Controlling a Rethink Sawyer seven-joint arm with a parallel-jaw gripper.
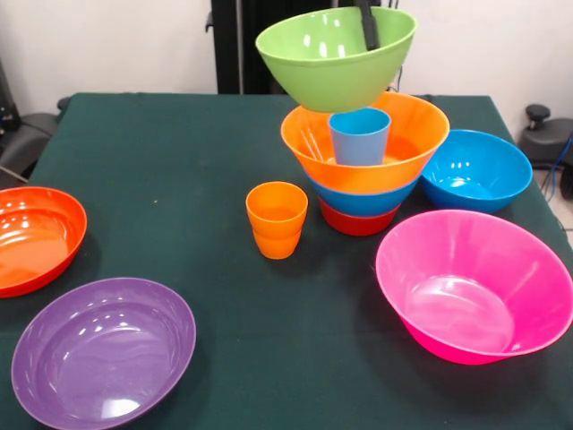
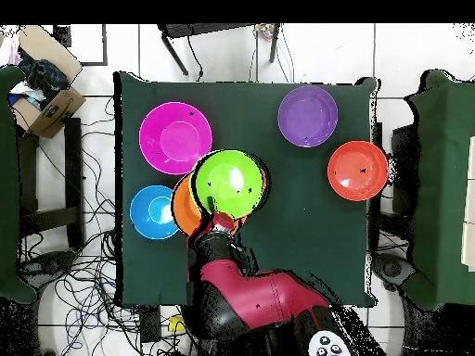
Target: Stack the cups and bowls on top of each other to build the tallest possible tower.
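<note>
The tower stands at the table's middle right: a red-orange bowl at the bottom, a blue bowl on it, then an orange bowl with a light blue cup upright inside. Above it hangs a lime green bowl, tilted and clear of the stack. My gripper is shut on its far rim, one dark finger showing inside. From overhead the green bowl covers most of the orange bowl, and the gripper is at its rim. One orange cup stands left of the tower.
A large pink bowl sits front right and a blue bowl right of the tower. A purple bowl lies front left, with a red-orange bowl at the left edge. A cardboard box stands off the table.
</note>
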